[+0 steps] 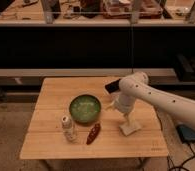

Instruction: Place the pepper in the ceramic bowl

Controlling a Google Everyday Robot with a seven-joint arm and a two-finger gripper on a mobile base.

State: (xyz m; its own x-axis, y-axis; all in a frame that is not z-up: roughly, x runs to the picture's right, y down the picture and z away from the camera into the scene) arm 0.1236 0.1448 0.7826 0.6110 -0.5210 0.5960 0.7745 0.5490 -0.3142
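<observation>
A dark red pepper (93, 134) lies on the wooden table (51, 100) near its front edge. Just behind it sits a green ceramic bowl (85, 108), which looks empty. My gripper (128, 126) hangs from the white arm (156, 97), which reaches in from the right. The gripper points down at the table, to the right of the pepper and to the front right of the bowl. It is apart from both, and nothing shows in it.
A small white bottle (68, 128) stands to the left of the pepper, in front of the bowl. A dark shelf or counter with railing (91, 22) runs behind the table. A dark object and cables (188, 135) lie on the floor at the right.
</observation>
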